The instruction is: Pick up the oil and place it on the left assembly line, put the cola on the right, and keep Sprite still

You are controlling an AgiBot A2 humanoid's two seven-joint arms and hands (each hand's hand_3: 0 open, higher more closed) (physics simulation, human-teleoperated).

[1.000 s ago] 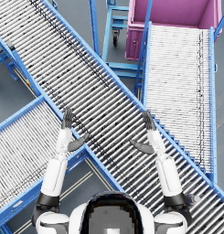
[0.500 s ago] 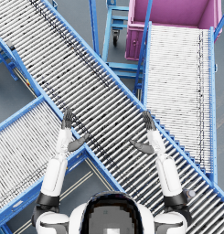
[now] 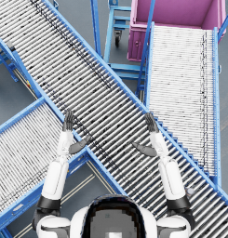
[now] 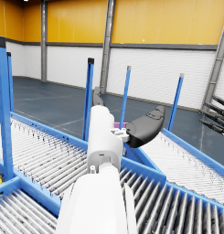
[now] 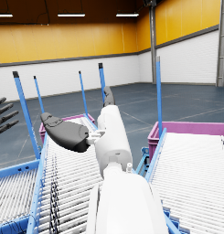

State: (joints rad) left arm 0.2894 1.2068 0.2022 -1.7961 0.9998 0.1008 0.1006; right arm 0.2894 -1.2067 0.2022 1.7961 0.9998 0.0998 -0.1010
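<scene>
Here both arms are raised over the central roller conveyor (image 3: 101, 102). The left hand (image 3: 69, 128) is empty, its fingers straight and its thumb spread wide, above the belt's near blue rail. The right hand (image 3: 151, 131) mirrors it, equally open and holding nothing. The left roller conveyor (image 3: 22, 148) lies beside the left arm. The right roller conveyor (image 3: 180, 83) runs up to a magenta bin (image 3: 176, 14). Where the oil, cola and Sprite stand cannot be told.

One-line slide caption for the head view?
Left hand and right hand hover open over the central roller conveyor; a bottle's top partly visible beside the right forearm; magenta bin beyond the right conveyor.
</scene>
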